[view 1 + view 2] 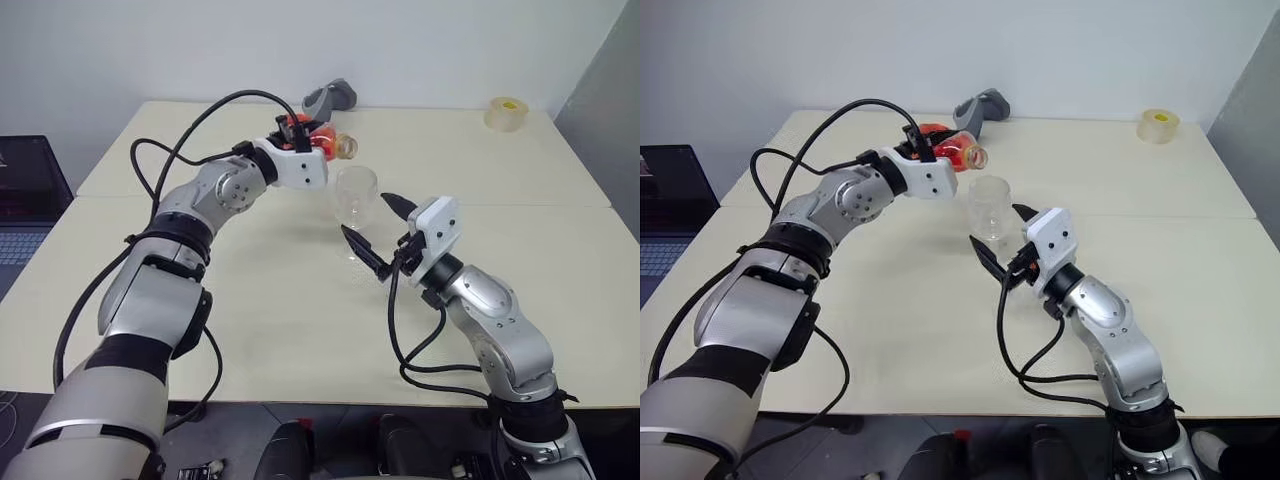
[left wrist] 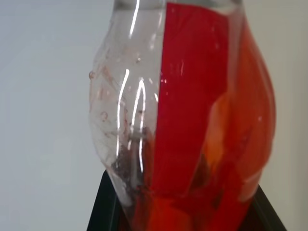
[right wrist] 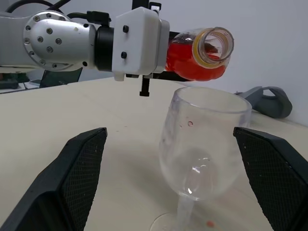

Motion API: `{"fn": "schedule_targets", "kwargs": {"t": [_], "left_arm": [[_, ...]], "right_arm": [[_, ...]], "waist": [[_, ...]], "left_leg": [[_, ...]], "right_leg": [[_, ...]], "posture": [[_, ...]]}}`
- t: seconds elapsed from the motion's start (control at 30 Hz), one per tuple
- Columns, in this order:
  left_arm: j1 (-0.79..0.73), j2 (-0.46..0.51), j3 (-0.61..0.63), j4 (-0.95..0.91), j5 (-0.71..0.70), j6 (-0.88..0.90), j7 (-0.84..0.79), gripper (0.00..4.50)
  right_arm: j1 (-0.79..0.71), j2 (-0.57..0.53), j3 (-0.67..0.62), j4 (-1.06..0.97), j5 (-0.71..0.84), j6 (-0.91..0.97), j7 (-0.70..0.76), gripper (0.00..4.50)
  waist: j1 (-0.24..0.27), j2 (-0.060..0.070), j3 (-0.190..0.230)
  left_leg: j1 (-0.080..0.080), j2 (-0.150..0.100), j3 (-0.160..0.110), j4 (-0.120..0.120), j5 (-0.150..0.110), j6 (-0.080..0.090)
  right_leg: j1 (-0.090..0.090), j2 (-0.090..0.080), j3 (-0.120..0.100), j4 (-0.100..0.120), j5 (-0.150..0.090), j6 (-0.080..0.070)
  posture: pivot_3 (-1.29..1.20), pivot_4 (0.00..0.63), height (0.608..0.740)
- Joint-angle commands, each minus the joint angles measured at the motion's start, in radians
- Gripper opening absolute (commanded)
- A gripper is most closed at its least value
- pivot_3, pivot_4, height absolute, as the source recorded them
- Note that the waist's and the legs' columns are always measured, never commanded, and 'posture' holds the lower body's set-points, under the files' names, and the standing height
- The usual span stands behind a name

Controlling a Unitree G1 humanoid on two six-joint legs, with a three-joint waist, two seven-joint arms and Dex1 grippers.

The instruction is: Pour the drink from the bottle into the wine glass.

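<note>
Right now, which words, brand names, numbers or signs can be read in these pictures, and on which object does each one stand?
No text can be read anywhere.
bottle: its red label band shows plain red in the left wrist view, with no legible print.
wine glass: no marking.
tape roll: no lettering visible.
laptop: screen content too small and blurred to read.

Red-orange drink (image 3: 190, 60), clear wine glass (image 3: 204, 144)
</note>
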Motion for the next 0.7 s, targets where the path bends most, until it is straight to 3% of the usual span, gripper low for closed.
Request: {"fn": "schedule_targets", "kwargs": {"t": [0.03,0.7], "left_arm": [[-0.047,0.022,-0.010,-0.014,0.017,-0.025,0.045,1.03],[-0.094,0.068,-0.112,0.006,0.162,-0.036,0.245,1.03]], "right_arm": [[-0.008,-0.003,-0.011,-0.026,-0.009,-0.037,0.001,4.50],[-0.033,0.010,-0.054,-0.006,-0.003,-0.030,-0.027,4.50]], "waist": [[0.000,0.000,0.000],[0.000,0.000,0.000]], "left_leg": [[0.000,0.000,0.000,0.000,0.000,0.000],[0.000,0.000,0.001,0.000,0.000,0.000]], "right_leg": [[0.000,0.000,0.000,0.000,0.000,0.000],[0.000,0.000,0.000,0.001,0.000,0.000]], "posture": [[0.00,0.150,0.740],[0.00,0.150,0.740]]}}
